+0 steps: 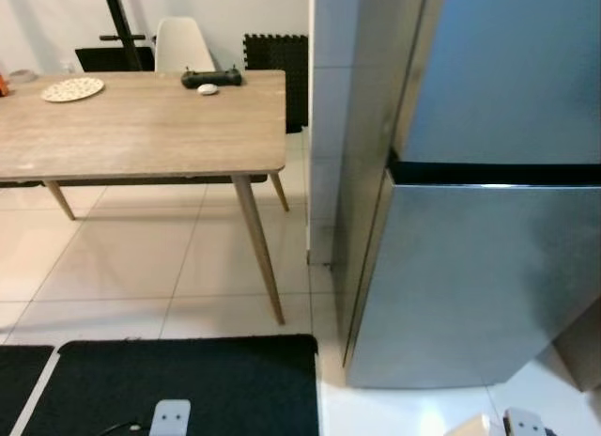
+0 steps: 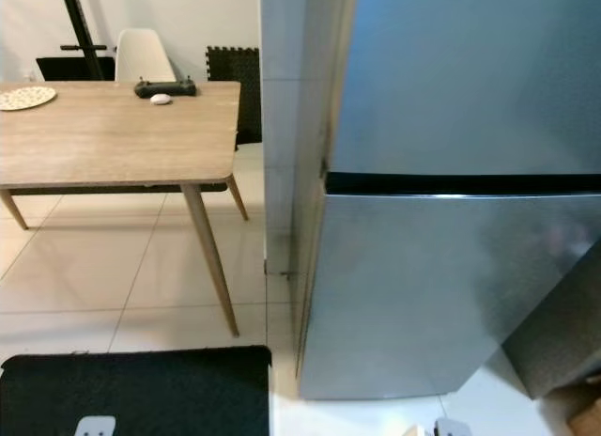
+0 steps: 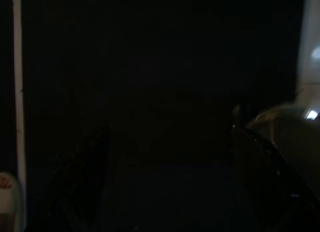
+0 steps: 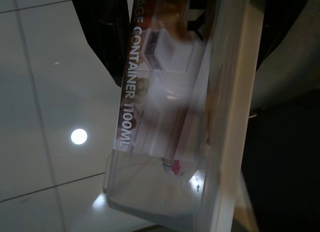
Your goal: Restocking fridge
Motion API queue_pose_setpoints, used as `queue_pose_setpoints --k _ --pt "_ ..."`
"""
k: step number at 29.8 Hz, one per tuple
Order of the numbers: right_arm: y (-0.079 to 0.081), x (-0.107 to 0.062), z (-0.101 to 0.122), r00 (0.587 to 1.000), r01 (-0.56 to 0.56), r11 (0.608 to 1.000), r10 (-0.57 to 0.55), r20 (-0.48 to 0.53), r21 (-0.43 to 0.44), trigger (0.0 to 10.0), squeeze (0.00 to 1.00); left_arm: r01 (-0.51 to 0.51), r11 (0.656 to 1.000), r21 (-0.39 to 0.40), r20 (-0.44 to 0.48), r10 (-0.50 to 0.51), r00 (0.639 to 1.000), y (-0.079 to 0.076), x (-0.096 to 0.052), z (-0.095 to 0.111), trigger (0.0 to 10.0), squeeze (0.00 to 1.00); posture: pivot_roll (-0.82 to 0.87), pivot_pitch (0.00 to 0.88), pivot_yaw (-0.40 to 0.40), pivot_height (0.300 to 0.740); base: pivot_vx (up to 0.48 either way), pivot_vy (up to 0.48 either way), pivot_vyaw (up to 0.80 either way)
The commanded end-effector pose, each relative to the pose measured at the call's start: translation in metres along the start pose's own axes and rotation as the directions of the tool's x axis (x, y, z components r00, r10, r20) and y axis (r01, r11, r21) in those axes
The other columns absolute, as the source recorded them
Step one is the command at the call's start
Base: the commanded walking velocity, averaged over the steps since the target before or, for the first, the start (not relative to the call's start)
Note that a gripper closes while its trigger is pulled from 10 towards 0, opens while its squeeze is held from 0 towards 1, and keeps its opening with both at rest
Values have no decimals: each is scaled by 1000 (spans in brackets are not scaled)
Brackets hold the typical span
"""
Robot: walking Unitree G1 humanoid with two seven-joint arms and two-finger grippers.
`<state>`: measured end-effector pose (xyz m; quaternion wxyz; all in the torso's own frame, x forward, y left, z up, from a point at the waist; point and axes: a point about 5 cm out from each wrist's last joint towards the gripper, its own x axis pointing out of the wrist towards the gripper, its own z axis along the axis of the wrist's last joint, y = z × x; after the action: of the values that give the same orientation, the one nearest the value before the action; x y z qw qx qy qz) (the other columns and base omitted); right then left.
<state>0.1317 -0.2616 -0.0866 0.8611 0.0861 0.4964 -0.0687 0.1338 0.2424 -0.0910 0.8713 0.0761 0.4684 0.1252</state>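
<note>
Table (image 1: pixel 141 126): wooden, far left; a round mat (image 1: pixel 72 89) and dark controller (image 1: pixel 211 78) on top.
Mat (image 1: pixel 178 384): black, on the tiled floor below.
Left gripper (image 3: pixel 165 182): moving in deep shade; jaws seem spread, too dark to be sure.
Fridge (image 1: pixel 488 220): steel, both doors closed.
Right gripper (image 4: pixel 190 22): pinching a clear storage container (image 4: pixel 175 122), low beside the fridge.
Risk: door shut; carried container may knock it, or slip.

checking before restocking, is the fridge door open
No, both steel doors of the fridge sit flush and closed, showing no interior.
</note>
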Motion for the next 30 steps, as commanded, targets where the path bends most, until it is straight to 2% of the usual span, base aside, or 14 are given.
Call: queue_pose_setpoints --k 1,3,5,7,13,16,19,21,23,25,26,27,29,30 --pt "0 0 -2 1000 3 1000 -3 -5 -2 10000 0 -15 999 -37 53 17 998 4 3 14 10000 0 -72 0 -31 740 0 0 0" --pt "0 0 -2 1000 3 1000 -3 -6 -2 10000 0 -18 999 -49 75 21 997 5 4 20 10000 0 -72 0 -31 740 0 0 0" --pt "0 0 -2 1000 3 1000 -3 -6 -4 10000 0 -33 995 -91 142 46 989 11 7 42 10000 0 -72 0 -31 740 0 0 0" --pt "0 0 -2 1000 3 1000 -3 -6 -4 10000 0 -33 995 -91 142 46 989 11 7 41 10000 0 -72 0 -31 740 0 0 0" --pt "0 -1 -4 1000 4 1000 -4 -8 -3 10000 0 -2 997 -76 268 23 963 16 10 85 10000 0 -77 0 -26 740 0 -234 0" --pt "0 -1 -5 1000 4 1000 -4 -8 -1 10000 0 11 996 -90 326 19 945 18 10 104 10000 0 -79 0 -23 740 0 -472 0" --pt "0 -1 -7 1000 5 1000 -5 -13 0 10000 0 105 989 -109 435 -48 899 15 7 135 10000 0 -79 0 -23 740 0 -312 0" --pt "0 -1 -8 1000 5 1000 -5 -15 0 10000 0 132 984 -120 457 -64 887 14 7 141 10000 0 -80 0 -23 740 0 0 0" --pt "-1 -1 -9 1000 5 1000 -5 -18 -1 10000 0 249 962 -114 572 -142 808 12 0 172 10000 0 -80 0 -23 740 0 0 0" --pt "-1 -2 -9 1000 5 1000 -5 -18 -1 10000 0 298 950 -96 623 -176 762 11 -5 186 10000 0 -80 0 -23 740 0 0 0" --pt "-2 -2 -10 1000 7 1000 -8 -21 -1 10000 0 326 945 -31 691 -216 690 12 -13 210 10000 0 -80 0 -22 740 0 0 0" --pt "-2 -2 -10 1000 7 1000 -8 -21 -1 10000 0 326 945 -31 691 -216 690 12 -13 210 10000 0 -80 0 -22 740 0 0 0" --pt "-2 -2 -11 1000 9 1000 -9 -23 -1 10000 0 332 943 4 719 -234 654 13 -17 221 10000 0 -81 0 -22 740 0 0 0" --pt "-2 -2 -12 1000 9 1000 -9 -25 0 10000 0 381 923 57 781 -279 559 16 -29 246 10000 0 -81 0 -22 740 0 0 0"
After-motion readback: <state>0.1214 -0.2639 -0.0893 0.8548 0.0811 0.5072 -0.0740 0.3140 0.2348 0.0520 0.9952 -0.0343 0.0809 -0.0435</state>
